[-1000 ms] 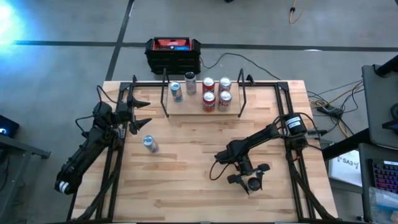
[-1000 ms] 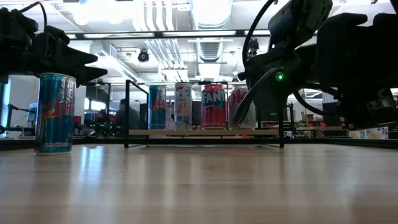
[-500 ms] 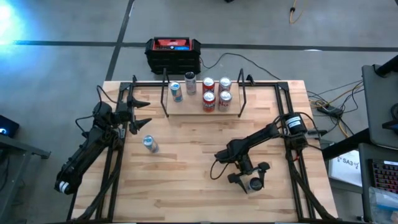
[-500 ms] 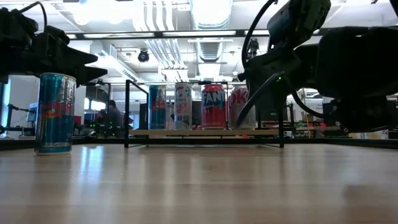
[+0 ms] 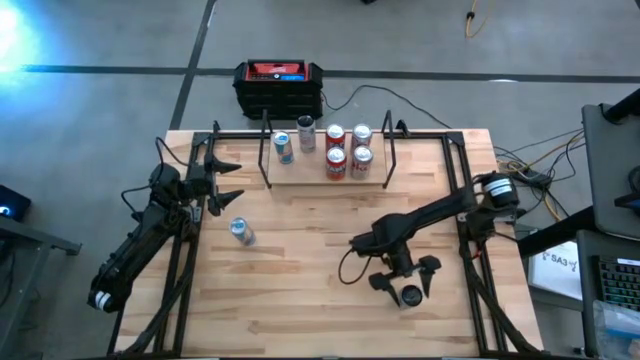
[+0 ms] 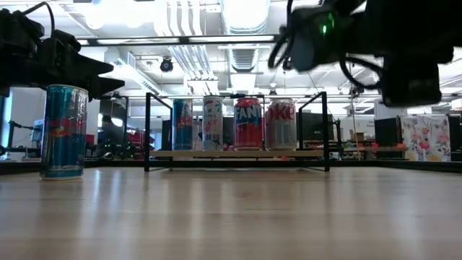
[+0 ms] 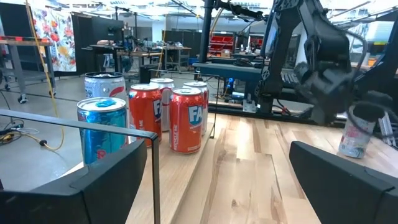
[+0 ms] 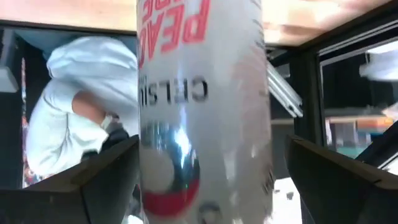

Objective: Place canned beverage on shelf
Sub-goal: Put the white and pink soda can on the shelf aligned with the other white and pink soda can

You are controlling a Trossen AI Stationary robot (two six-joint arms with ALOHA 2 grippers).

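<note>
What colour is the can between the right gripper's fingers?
The can is silvery white with red lettering; the right wrist view shows it best.

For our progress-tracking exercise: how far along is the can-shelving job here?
Done: several cans stand on the shelf. In hand: nothing gripped; the right gripper is open around a white Celsius can. Left: that can and the blue can near the open left gripper, both off the shelf.

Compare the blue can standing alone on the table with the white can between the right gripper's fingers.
The blue can is blue and stands near the left gripper, which is open and apart from it. The white can is silvery white with red lettering and sits between the right gripper's spread fingers on the table's other side. Both are slim cans, still off the shelf.
</note>
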